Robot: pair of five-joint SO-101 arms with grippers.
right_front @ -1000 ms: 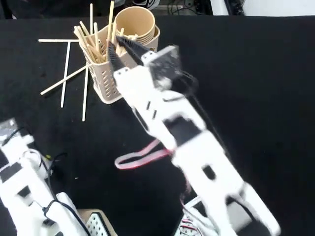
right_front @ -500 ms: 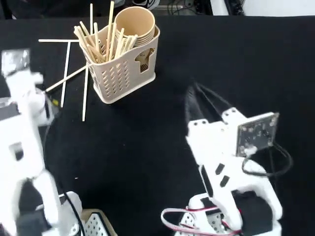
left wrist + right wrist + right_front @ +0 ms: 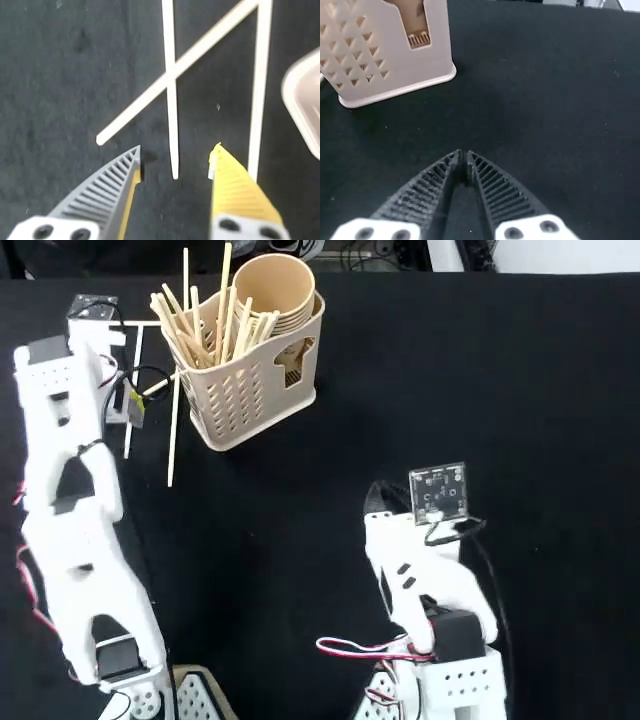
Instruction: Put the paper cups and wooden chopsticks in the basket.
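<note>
The left claw [image 3: 176, 159] hangs partly open and empty over loose chopsticks [image 3: 170, 90] lying crossed on the black bench [image 3: 500, 390] just beside the basket [image 3: 255, 390]. One stick's tip lies between its fingers. The basket holds stacked cups [image 3: 275, 285] and a bunch of sticks [image 3: 200, 330]. The right claw [image 3: 463, 156] is closed on nothing, well apart from the basket.

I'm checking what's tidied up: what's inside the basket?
Stacked cups and a bunch of chopsticks poke out of the basket top. Its wall hides their lower parts and the bottom.
</note>
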